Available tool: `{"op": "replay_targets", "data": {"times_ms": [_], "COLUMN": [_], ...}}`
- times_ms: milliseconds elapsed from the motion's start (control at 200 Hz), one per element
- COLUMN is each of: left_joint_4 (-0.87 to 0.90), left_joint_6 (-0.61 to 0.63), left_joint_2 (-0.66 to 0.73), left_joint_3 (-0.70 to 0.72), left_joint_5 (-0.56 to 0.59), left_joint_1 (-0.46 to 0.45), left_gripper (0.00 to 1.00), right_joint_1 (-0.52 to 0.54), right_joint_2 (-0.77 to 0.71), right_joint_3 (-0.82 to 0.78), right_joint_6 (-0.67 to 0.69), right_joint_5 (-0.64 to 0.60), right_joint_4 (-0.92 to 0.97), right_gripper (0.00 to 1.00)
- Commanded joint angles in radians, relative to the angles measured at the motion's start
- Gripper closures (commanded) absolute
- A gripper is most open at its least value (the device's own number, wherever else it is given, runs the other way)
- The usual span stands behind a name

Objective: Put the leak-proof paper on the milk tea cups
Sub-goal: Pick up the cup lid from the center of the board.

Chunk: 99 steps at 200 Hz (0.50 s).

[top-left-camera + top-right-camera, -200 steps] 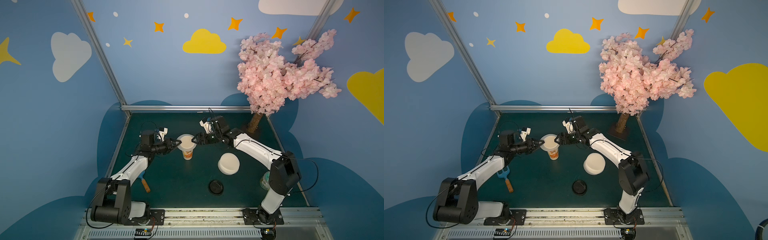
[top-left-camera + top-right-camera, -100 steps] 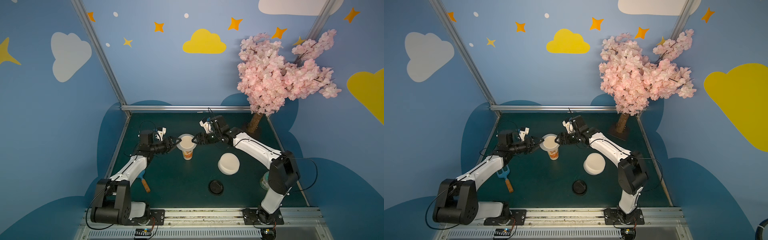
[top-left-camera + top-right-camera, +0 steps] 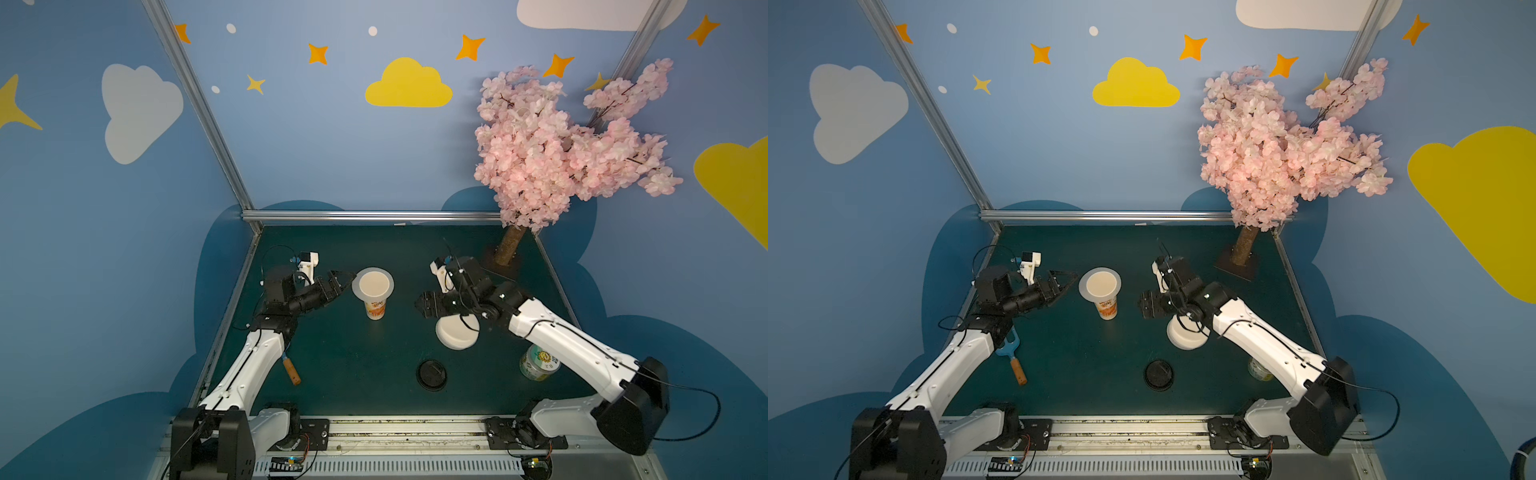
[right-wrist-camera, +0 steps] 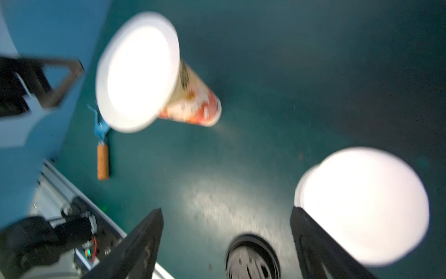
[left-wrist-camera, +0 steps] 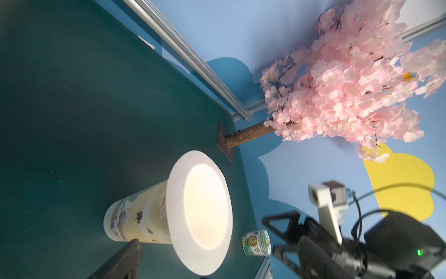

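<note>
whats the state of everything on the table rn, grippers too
tall white paper milk tea cup with orange print: upright, mouth covered
thin round whitish leak-proof paper: lying over the cup's mouth, held by nothing
left gripper: open, beside the paper's edge
right gripper: open, empty
thick white round disc: flat on the table
black round plastic lid: flat on the table
short green-and-white can: upright
blue tool with brown handle: lying flat
</note>
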State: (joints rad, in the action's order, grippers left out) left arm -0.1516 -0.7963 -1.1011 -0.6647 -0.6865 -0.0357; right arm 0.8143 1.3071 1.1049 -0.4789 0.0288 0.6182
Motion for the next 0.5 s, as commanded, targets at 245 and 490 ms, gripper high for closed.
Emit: {"op": "replay_targets", "data": {"times_ms": [245, 490], "left_joint_4": [0.090, 0.093], "left_joint_6": [0.098, 0.097], "left_joint_2": [0.071, 0.067], "left_joint_3": [0.033, 0.036], "left_joint_5": [0.148, 0.143], "left_joint_1": [0.003, 0.003], "left_gripper": [0.00, 0.00], "right_joint_1": [0.229, 0.230], "right_joint_2": [0.020, 0.098], "right_joint_3": [-0.260, -0.280], "right_joint_6": [-0.062, 0.012], "right_joint_5": [-0.067, -0.029], "right_joint_4": [0.042, 0.024], "right_gripper": [0.14, 0.13]}}
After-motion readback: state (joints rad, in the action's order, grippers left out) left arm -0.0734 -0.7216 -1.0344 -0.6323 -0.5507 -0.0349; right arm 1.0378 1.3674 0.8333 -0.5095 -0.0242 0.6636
